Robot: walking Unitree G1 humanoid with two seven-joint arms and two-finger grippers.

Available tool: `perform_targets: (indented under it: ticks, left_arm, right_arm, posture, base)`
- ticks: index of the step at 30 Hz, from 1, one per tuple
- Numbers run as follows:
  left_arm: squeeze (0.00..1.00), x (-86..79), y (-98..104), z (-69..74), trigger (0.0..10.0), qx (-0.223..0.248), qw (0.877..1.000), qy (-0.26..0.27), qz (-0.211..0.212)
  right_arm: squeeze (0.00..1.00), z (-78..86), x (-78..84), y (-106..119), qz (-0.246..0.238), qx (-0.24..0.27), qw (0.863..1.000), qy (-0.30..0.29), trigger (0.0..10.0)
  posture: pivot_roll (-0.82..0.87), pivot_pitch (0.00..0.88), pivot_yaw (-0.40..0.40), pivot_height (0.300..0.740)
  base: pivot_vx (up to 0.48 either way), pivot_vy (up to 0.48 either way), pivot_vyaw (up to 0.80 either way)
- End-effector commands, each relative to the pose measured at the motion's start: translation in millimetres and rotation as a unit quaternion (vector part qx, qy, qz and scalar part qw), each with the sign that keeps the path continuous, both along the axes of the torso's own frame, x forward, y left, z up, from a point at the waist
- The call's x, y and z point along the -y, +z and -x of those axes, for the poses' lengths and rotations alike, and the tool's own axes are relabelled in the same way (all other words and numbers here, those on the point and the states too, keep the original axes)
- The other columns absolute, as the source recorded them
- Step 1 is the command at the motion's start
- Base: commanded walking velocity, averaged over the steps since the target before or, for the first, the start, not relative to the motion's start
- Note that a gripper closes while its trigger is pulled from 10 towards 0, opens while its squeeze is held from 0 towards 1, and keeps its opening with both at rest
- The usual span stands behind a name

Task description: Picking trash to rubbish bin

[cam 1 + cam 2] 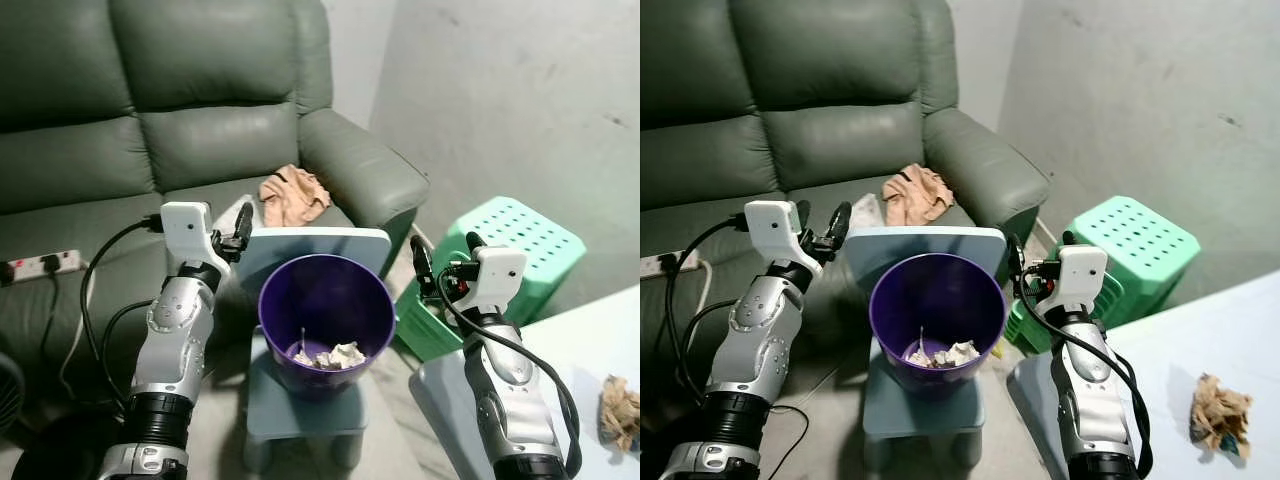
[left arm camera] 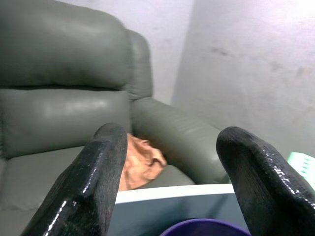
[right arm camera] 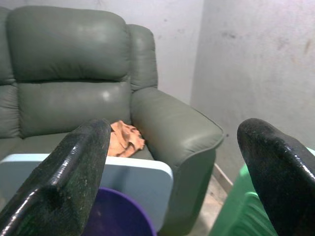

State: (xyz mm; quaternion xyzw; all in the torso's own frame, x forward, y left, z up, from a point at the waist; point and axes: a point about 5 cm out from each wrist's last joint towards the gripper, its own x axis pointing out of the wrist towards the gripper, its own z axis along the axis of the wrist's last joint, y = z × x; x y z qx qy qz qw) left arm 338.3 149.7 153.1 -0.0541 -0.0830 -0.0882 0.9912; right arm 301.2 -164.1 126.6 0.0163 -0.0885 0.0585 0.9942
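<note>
Left eye view: the left gripper point(image 1: 236, 232) hovers beside the purple bin's point(image 1: 326, 300) rim, fingers spread wide and holding nothing. The bin stands on a pale blue stool point(image 1: 310, 408) before the green sofa point(image 1: 180, 120), with crumpled white paper point(image 1: 330, 356) at its bottom. The right gripper point(image 1: 446, 262), fingers wide and empty, hangs just right of the bin. Crumpled brown trash point(image 1: 620, 410) lies on the white counter point(image 1: 570, 350), far right.
</note>
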Motion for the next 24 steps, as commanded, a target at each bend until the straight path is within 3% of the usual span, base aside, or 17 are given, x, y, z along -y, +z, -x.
perform_targets:
  ticks: [1, 4, 9, 24]
  left_arm:
    - [0.00, 4.1, -0.3, -1.9, 10.0, -0.003, 1.000, -0.011, 0.009]
    - [0.00, 4.9, -0.4, -2.0, 10.0, -0.002, 1.000, -0.013, 0.011]
    - [0.00, 5.6, -1.8, -1.7, 10.0, -0.002, 1.000, -0.015, 0.013]
    - [0.00, 5.8, -5.5, -3.6, 10.0, -0.018, 1.000, 0.002, 0.002]
  right_arm:
    - [0.00, 0.9, 1.4, 4.7, 0.008, 0.005, 1.000, -0.006, 10.0]
    - [0.00, 1.5, 0.9, 4.6, 0.010, 0.005, 1.000, -0.005, 10.0]
    - [0.00, 2.6, 0.5, 2.7, 0.013, 0.000, 1.000, -0.005, 10.0]
    - [0.00, 5.8, 0.3, 0.3, 0.020, -0.009, 1.000, -0.005, 10.0]
  posture:
    - [0.00, 0.000, -0.071, 0.740]
    - [0.00, 0.000, -0.071, 0.740]
    - [0.00, 0.000, -0.071, 0.740]
    - [-0.01, 0.000, -0.071, 0.740]
  base:
    - [0.000, 0.000, -0.77]
    - [0.000, 0.000, -0.77]
    - [0.000, 0.416, -0.77]
    - [0.000, 0.000, -0.77]
